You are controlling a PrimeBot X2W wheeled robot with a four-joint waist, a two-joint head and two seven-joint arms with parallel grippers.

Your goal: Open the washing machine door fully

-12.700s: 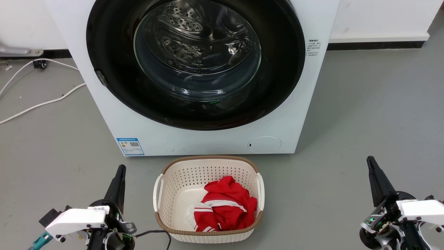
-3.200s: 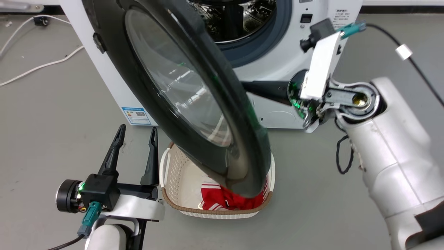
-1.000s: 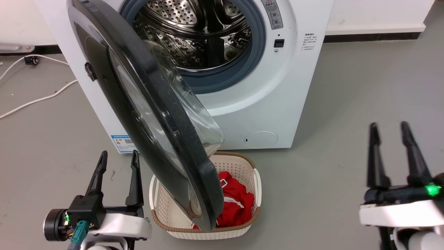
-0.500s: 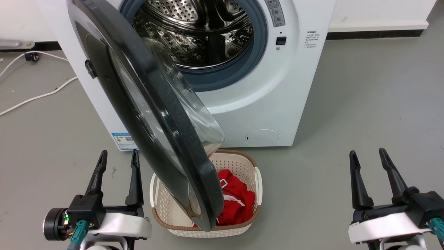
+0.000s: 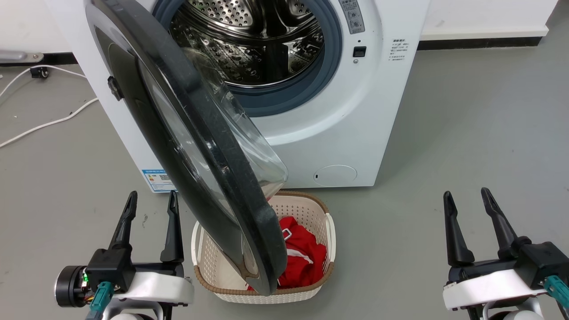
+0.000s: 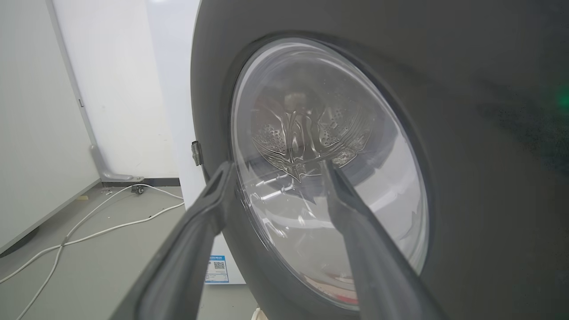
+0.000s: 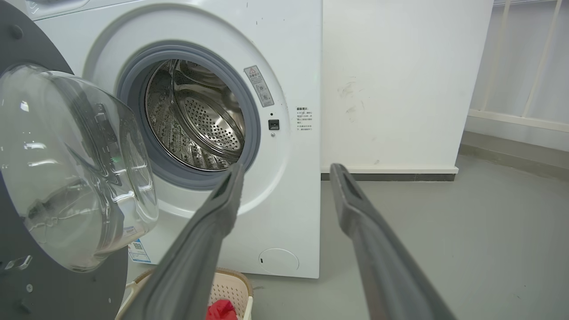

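Grey floor (image 5: 466,111) is seen in front of a white wall (image 7: 391,80), with a white front-loading washing machine (image 5: 346,133) set against it. The washing machine door (image 5: 213,146) is swung out on its hinge at the robot's left side and is seen almost edge-on from the head view. Its clear glass bowl is turned toward the steel drum (image 5: 249,40), which is laid bare inside a grey rubber ring (image 5: 329,58). The door's lower rim is hung over a cream basket (image 5: 331,240), in which a red garment (image 5: 302,262) is held. A broad stretch of floor is seen on the robot's right of the machine. White cables (image 5: 44,126) are trailed over the floor on the left.

The left gripper (image 5: 152,198) is held low, left of the basket, with its fingers spread and nothing between them. In the left wrist view it is pointed at the door's outer face; no contact can be made out. The right gripper (image 5: 466,194) is held low at the right, well apart from the machine, likewise spread around nothing.

A blue label (image 5: 155,180) with a square code is stuck at the machine's lower left corner. A grey warning sticker (image 5: 351,18) with a red triangle is placed beside the ring, and a small block of dark print (image 5: 398,51) is set further right. None of the writing can be read.
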